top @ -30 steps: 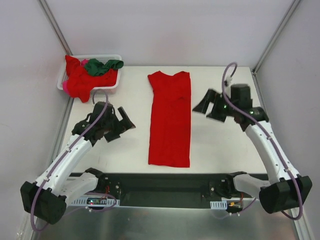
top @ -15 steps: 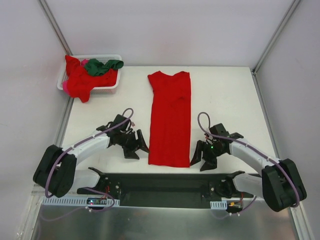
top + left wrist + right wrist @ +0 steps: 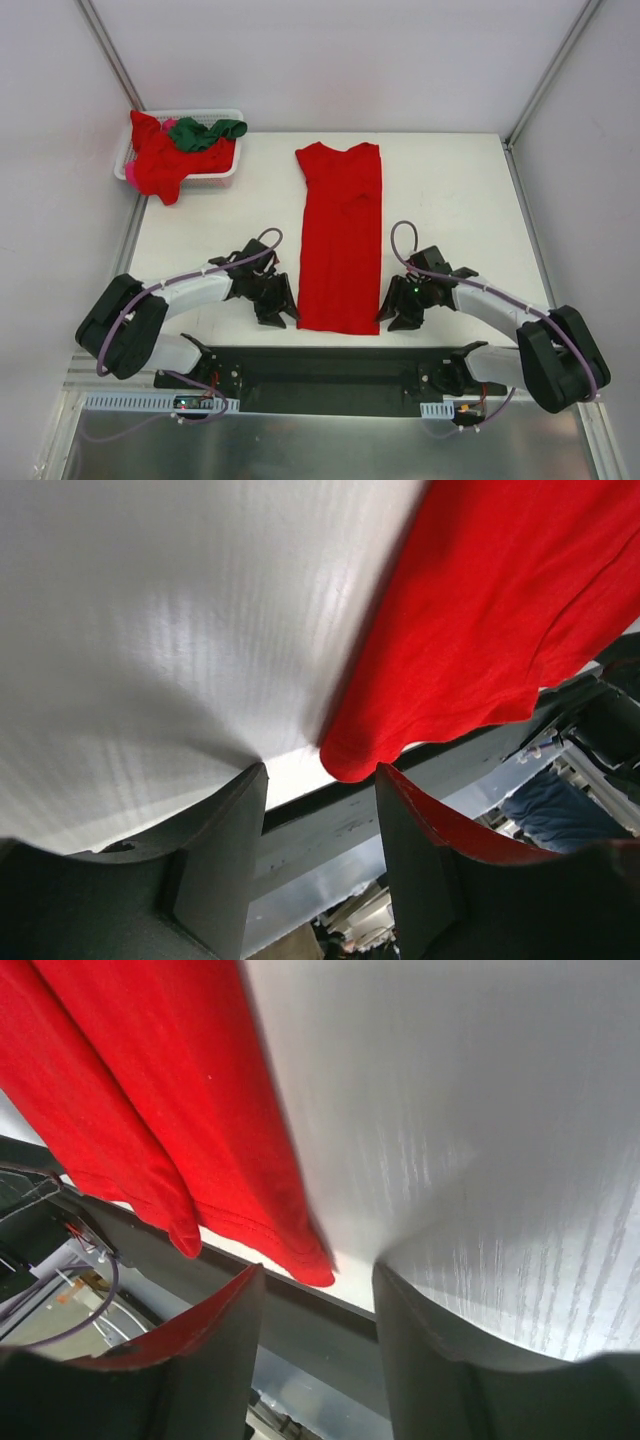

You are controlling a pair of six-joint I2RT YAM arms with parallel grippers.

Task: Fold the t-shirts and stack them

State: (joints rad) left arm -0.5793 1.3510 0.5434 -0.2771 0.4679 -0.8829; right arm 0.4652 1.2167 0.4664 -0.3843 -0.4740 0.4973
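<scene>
A red t-shirt [image 3: 340, 240] lies flat on the white table as a long narrow strip, collar at the far end. My left gripper [image 3: 281, 306] sits low at its near left corner, and my right gripper [image 3: 393, 311] at its near right corner. In the left wrist view the gripper [image 3: 320, 780] is open, with the shirt's hem corner [image 3: 372, 752] just ahead of the gap. In the right wrist view the gripper [image 3: 318, 1275] is open too, the hem corner [image 3: 300, 1255] at the mouth of the gap. More red shirts [image 3: 160, 165] and a dark green one [image 3: 205, 132] fill the basket.
The white lattice basket [image 3: 200, 112] stands at the table's far left corner. A black rail [image 3: 330, 365] runs along the near edge just behind both grippers. Grey walls close in the left, right and back.
Both arms swung in from mid-table and dropped to the shirt's near corners. Their jaws have narrowed from wide open. The shirt itself has not moved.
</scene>
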